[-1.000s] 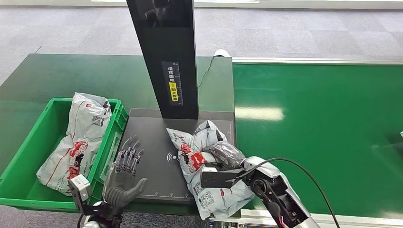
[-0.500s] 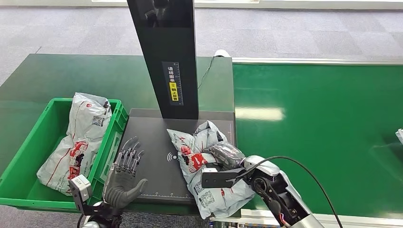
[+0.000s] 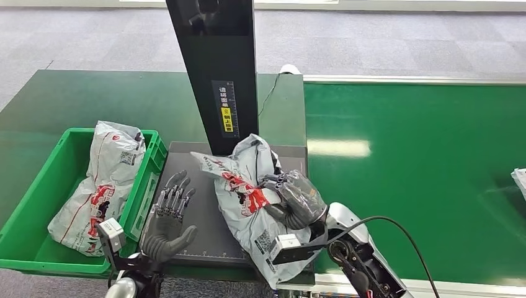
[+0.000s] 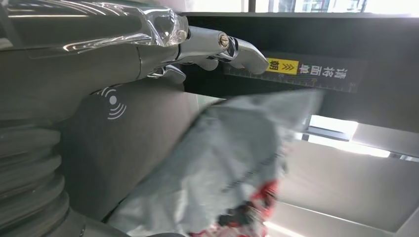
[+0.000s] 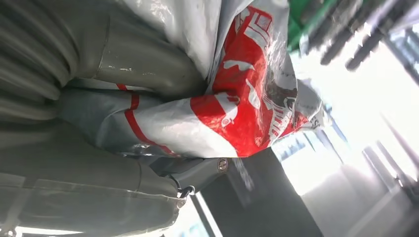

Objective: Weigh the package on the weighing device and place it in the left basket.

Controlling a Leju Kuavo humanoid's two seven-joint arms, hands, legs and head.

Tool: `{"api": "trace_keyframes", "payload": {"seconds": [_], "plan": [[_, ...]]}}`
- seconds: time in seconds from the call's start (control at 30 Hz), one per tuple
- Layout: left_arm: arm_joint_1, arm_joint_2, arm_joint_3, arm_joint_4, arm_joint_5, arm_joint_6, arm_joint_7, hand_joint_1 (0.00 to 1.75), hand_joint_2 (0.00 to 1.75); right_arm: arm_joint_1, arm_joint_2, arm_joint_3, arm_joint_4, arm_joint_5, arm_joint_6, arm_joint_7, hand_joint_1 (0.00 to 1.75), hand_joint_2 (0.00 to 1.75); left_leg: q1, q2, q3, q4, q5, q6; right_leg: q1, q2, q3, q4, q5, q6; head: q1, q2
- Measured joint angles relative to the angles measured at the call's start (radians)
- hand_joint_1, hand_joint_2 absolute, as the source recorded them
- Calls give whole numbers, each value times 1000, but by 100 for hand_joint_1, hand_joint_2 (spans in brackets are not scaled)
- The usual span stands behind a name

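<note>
Grey plastic package (image 3: 248, 186), gripped by the right hand (image 3: 296, 200), is held tilted above the black scale (image 3: 198, 211), while the left hand (image 3: 169, 217) hovers beside it, fingers spread, its wrist camera catching the scale's wireless mark (image 4: 113, 102).

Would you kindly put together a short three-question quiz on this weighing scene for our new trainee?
1. True or false: the green basket already contains a package.
2. Which hand grips the grey and red package over the black scale plate? A) left hand B) right hand
3. Fill in: the left hand hovers with fingers ____ above the plate.

Key: 1 true; 2 B; 3 spread.
</note>
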Motion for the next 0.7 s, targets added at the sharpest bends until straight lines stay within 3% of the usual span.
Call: {"api": "trace_keyframes", "payload": {"seconds": [0.07,0.1,0.27,0.7], "plan": [[-5,3,-4,5,3,0,0,0,175,11,0,-4,-24,18,-62,-2,17,175,0,0,0,0,0,0,0,0,0,0,0,0,0,0],[-8,4,-6,7,5,0,0,0,175,14,0,-7,-36,22,-90,1,0,175,0,0,0,0,0,0,0,0,0,0,0,0,0,0],[-16,9,-16,14,12,0,3,0,175,26,1,-20,-76,23,-149,22,0,175,0,0,0,0,0,0,0,0,0,0,0,0,0,0],[-23,16,-22,22,12,0,3,0,175,36,1,-30,-98,23,-156,29,0,175,0,0,0,0,0,0,0,0,-1,0,0,0,0,0]]}}
